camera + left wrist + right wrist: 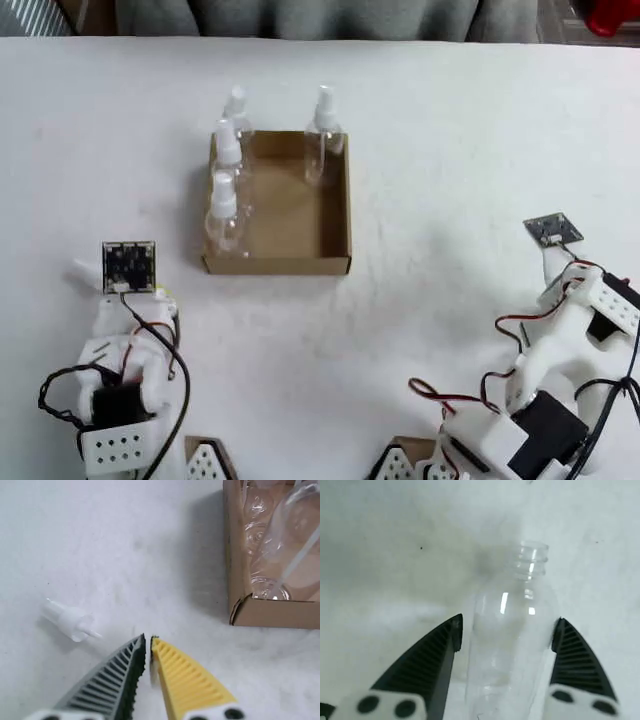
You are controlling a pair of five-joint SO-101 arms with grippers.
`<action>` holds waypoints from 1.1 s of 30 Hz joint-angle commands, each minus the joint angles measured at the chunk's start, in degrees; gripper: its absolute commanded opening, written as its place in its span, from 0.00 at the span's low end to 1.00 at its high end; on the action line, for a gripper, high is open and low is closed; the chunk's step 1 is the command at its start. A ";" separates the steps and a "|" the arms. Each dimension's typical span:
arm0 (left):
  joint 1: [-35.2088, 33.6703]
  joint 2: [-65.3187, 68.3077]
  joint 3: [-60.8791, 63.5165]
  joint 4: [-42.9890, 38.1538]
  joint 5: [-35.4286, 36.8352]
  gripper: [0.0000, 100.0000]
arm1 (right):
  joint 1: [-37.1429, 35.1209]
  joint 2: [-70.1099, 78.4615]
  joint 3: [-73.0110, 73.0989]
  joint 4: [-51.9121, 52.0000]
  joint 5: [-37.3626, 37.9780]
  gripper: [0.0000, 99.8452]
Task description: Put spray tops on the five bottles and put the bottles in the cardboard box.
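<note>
The cardboard box (335, 235) sits mid-table and holds several clear bottles with white spray tops, among them one at its front left (222, 205) and one at its back right (324, 135). A loose spray top (67, 620) lies on the table beside the left arm (84, 270). My left gripper (148, 640) is shut and empty, just short of that top, with the box corner (239, 611) off to one side. A clear bottle without a top (512, 630) lies between the fingers of my open right gripper (507, 627), its threaded neck pointing away from the wrist.
The left arm (125, 370) stands at the table's front left and the right arm (560, 370) at the front right. White tabletop stretches between them and the box. Dark furniture runs along the far edge.
</note>
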 commanded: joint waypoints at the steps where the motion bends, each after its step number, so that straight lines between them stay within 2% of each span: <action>1: -0.66 -0.40 -0.26 -0.44 -0.62 0.02 | 1.10 -1.71 -0.44 -0.57 1.23 0.24; 6: -0.66 -0.40 -0.26 -0.44 -0.62 0.02 | 1.54 -1.80 -0.88 -0.66 1.41 0.23; 12: -0.66 -0.40 -0.26 -0.44 -0.62 0.02 | 1.63 -2.15 -0.88 -5.05 1.41 0.06; 14: -0.66 -0.40 -0.26 -0.44 -0.62 0.02 | 1.80 -2.51 -1.32 -6.20 1.23 0.03; 28: -0.66 -0.40 -0.26 -0.70 -0.44 0.02 | 1.63 -12.70 -4.48 8.48 1.49 0.02; 33: -3.82 -0.31 -2.73 -0.09 0.09 0.02 | 1.80 -16.57 -4.40 11.56 1.49 0.02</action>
